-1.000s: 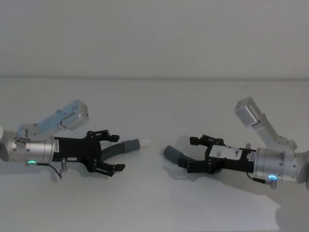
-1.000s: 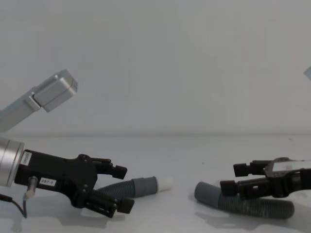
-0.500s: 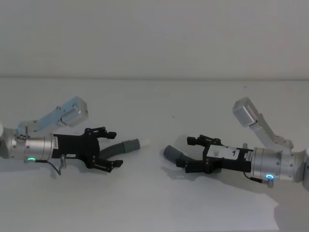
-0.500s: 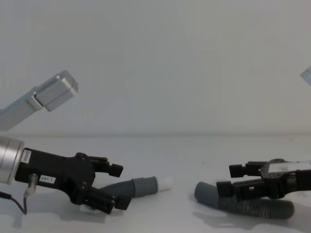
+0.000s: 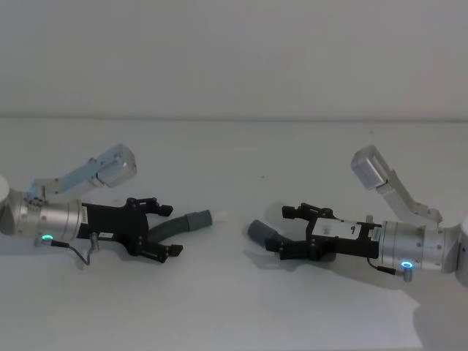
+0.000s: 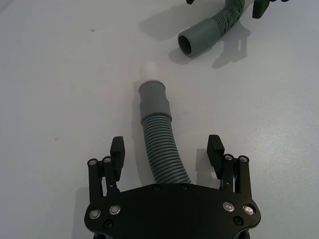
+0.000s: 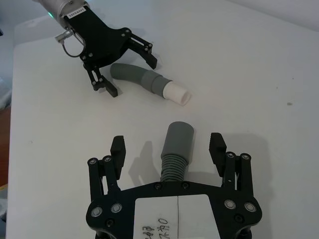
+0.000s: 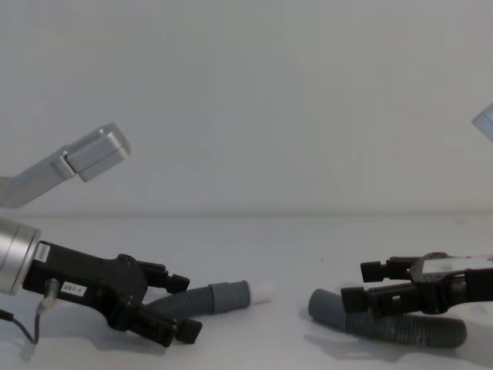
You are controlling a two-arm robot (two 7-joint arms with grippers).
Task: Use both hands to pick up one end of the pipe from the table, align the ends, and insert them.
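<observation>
Two dark grey corrugated pieces of the pipe lie on the white table [image 5: 234, 314]. The short curved piece [image 5: 183, 222] points its grey collar [image 6: 153, 97] and white tip [image 6: 148, 69] at the longer piece's smooth cuff [image 5: 259, 230], with a gap between the ends. My left gripper [image 5: 170, 229] is open and low over the table, its fingers on either side of the short piece's ribbed part [image 6: 162, 149]. My right gripper [image 5: 281, 232] is open too, straddling the longer piece [image 8: 404, 330] just behind its cuff [image 7: 179, 135]. Neither pair of fingers touches the hose.
A pale grey wall [image 5: 234, 51] rises behind the table's far edge. Bare table lies in front of both arms and between the two ends. The silver-grey arm links [image 5: 110, 167] [image 5: 380, 175] stand up behind each gripper.
Both grippers have shifted slightly to the left, and their open fingers still sit around the hose pieces. The two pieces have not moved.
</observation>
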